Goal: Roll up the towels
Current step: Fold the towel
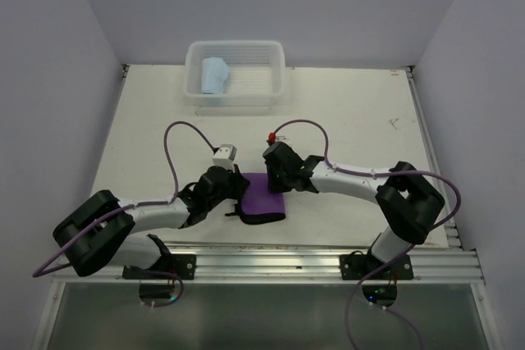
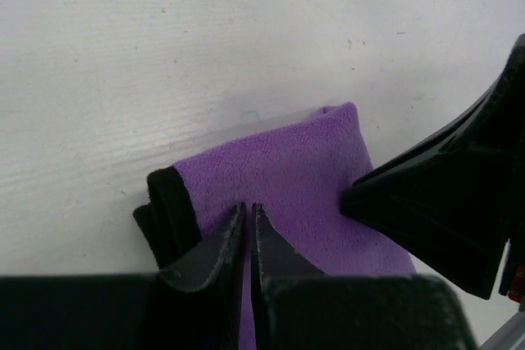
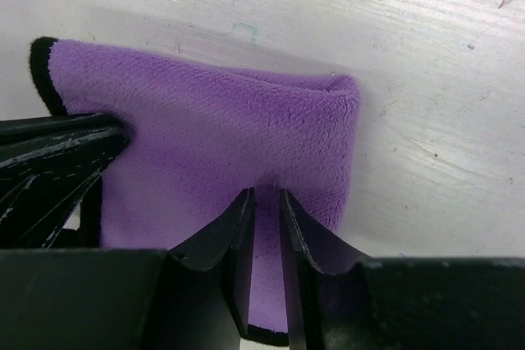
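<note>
Both arms meet at the lower centre of the overhead view, where the purple towel (image 1: pixel 264 197) lies folded on the white table (image 1: pixel 353 112). The left gripper (image 2: pixel 248 211) and the right gripper (image 3: pixel 264 198) are at its plush cloth, the left jaws nearly closed, the right slightly open. The light blue towel (image 1: pixel 216 76) sits in the white basket (image 1: pixel 275 79) at upper centre.

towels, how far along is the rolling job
Done: the light blue towel lies bundled, apparently rolled, in the white basket. In hand: the left hand and right hand are both at the purple towel, folded over on the table. Left: finishing that roll.
</note>
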Controlling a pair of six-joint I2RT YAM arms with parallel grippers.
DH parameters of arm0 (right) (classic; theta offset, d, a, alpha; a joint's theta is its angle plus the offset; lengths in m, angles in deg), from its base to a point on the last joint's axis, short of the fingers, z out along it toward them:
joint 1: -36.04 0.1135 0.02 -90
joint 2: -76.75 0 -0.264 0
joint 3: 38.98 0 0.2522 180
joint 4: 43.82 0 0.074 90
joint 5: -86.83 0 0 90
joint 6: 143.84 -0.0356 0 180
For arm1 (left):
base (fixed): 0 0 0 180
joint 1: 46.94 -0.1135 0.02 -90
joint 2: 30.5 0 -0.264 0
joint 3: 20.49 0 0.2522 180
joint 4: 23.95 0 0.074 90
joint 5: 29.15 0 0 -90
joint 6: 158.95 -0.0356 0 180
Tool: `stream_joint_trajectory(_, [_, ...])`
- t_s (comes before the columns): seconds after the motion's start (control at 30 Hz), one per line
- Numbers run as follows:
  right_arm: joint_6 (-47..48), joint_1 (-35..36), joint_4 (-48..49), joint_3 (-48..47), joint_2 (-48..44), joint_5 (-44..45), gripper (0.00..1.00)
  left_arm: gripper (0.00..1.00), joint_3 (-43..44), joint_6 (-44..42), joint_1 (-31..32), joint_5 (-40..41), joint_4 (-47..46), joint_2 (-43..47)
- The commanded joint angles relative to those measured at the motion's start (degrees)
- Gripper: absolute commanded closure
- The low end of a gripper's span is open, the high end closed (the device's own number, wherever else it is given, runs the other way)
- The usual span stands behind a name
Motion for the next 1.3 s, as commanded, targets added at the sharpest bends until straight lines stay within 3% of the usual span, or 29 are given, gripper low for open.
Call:
stream_joint_trajectory(0.0, [0.1, 0.3, -1.7, -0.8, -4.4, 2.4, 0.77, 0.91, -0.2, 0.7, 0.3, 1.8, -1.1, -0.7])
stream_joint_trajectory(0.37, [-0.8, 2.6, -4.2, 0.5, -9.8, 2.7, 0.76, 0.91, -0.1, 1.5, 0.2, 1.4, -1.6, -4.0])
stream_joint_trajectory(0.8, [-6.0, 6.4, 1.2, 10.9, -8.7, 1.3, 0.78, 0.91, 0.2, 1.1, 0.3, 2.0, -0.3, -3.8])
stream_joint_trajectory(1.07, [-4.8, 7.1, -2.6, 7.6, -10.3, 3.5, 0.77, 0.91, 0.5, 1.0, 0.2, 2.3, 0.6, -3.1])
stream_joint_trajectory(1.27, [-4.5, 7.0, -5.4, 5.7, -12.8, 5.6, 0.68, 0.91, 0.8, 0.8, 0.2, 2.4, 1.6, -2.1])
